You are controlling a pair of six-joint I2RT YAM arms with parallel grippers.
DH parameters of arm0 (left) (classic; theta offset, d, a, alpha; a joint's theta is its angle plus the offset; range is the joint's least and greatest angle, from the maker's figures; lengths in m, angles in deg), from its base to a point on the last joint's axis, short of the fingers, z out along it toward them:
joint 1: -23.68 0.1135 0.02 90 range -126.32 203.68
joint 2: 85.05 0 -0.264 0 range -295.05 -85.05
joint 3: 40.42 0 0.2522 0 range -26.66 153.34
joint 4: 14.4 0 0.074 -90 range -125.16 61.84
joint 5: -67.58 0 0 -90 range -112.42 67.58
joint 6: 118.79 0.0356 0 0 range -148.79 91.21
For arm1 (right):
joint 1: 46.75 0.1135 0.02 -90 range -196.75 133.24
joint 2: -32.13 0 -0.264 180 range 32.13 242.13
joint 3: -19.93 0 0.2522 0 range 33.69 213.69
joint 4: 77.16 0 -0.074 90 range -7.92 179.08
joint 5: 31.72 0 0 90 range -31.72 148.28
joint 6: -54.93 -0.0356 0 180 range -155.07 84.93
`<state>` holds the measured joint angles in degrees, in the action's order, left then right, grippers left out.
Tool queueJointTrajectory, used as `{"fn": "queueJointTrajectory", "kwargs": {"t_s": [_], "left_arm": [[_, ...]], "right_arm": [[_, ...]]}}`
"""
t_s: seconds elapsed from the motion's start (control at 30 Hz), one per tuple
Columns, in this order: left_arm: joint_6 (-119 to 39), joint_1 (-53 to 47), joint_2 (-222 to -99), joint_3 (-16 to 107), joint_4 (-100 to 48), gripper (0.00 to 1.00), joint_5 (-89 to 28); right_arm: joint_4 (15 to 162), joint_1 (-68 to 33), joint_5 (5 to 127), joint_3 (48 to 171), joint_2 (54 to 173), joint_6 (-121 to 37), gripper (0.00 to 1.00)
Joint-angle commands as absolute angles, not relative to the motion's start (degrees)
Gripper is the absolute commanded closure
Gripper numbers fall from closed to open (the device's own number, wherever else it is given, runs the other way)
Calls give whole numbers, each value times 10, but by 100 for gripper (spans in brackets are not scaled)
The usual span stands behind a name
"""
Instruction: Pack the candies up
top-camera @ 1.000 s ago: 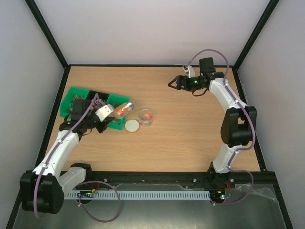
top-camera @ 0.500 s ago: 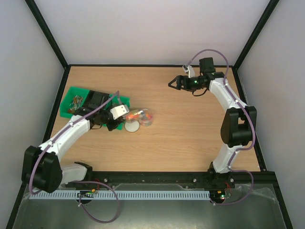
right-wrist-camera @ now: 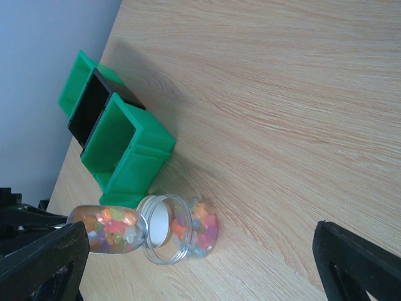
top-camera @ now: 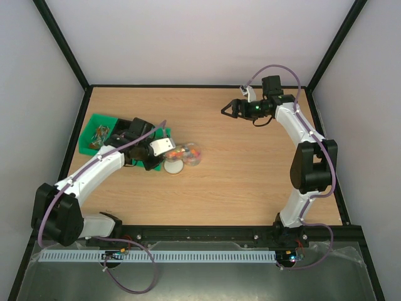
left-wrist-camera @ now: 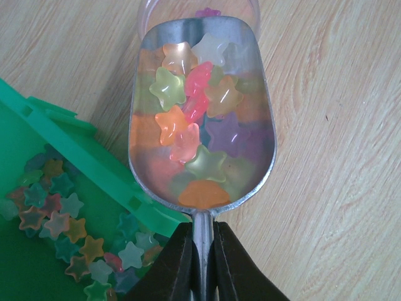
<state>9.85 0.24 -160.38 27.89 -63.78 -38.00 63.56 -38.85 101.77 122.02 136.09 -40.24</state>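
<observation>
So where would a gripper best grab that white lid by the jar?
Probably across its rim, straight down from above: the lid lies flat on the table, so only its round edge offers opposing sides. Mind the jar close beside it.

Small translucent star-shaped candies (left-wrist-camera: 188,119) in pink, orange, yellow, purple and whitish tones lie heaped in the bowl of a shiny metal scoop (left-wrist-camera: 241,58), filling it from end to end. More of them lie scattered loose on the floor of a green plastic tray (left-wrist-camera: 81,157) beside it. A further layer sits in the bottom of a clear round jar (right-wrist-camera: 210,216) on the bench.
</observation>
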Motion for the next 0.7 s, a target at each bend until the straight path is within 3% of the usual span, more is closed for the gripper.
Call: {"fn": "queueJointTrajectory", "kwargs": {"t_s": [0.0, 0.67], "left_arm": [[101, -13, -1619, 315, -666, 98, -347], [101, -48, -1671, 396, -740, 98, -313]], "right_arm": [[631, -388, 1035, 1221, 1353, -402, 1], [632, -388, 1036, 1215, 1347, -401, 1]]}}
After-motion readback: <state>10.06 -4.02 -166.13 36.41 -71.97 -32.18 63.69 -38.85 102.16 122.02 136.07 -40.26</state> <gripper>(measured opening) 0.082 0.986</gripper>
